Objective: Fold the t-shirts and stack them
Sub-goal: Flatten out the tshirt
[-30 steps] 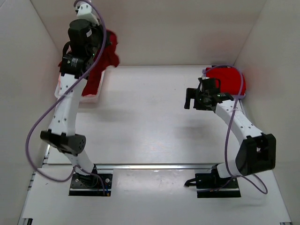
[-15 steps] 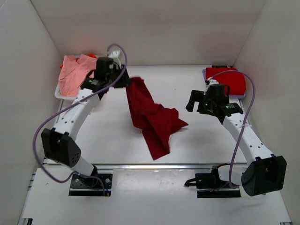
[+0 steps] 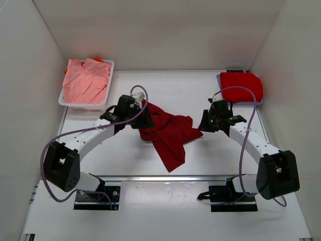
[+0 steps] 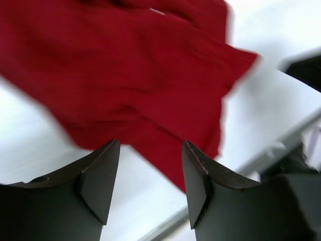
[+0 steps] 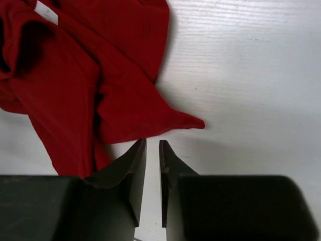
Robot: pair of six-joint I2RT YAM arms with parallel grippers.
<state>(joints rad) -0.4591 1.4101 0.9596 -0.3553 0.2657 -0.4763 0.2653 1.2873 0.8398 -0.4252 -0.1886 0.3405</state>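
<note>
A dark red t-shirt [image 3: 168, 133] lies crumpled in the middle of the table. My left gripper [image 3: 145, 118] hovers at its upper left edge, open, with nothing between the fingers; in the left wrist view the t-shirt [image 4: 125, 75] spreads beyond the gripper [image 4: 150, 145]. My right gripper [image 3: 204, 123] is at the shirt's right edge. In the right wrist view its jaws [image 5: 152, 143] are almost shut, a thin gap between them and nothing in it, just short of a pointed corner of the t-shirt [image 5: 165, 120]. A folded red t-shirt [image 3: 242, 86] rests at the back right.
A white bin [image 3: 108, 93] at the back left holds pink t-shirts [image 3: 86, 80]. White walls close in the table on the left, back and right. The folded shirt sits on a pale tray [image 3: 219, 79]. A metal rail [image 3: 165, 177] runs along the near edge.
The left arm swung from the bin down to the table's middle with the dark red shirt and opened, dropping it there. The right gripper moved to the shirt's edge and closed.
</note>
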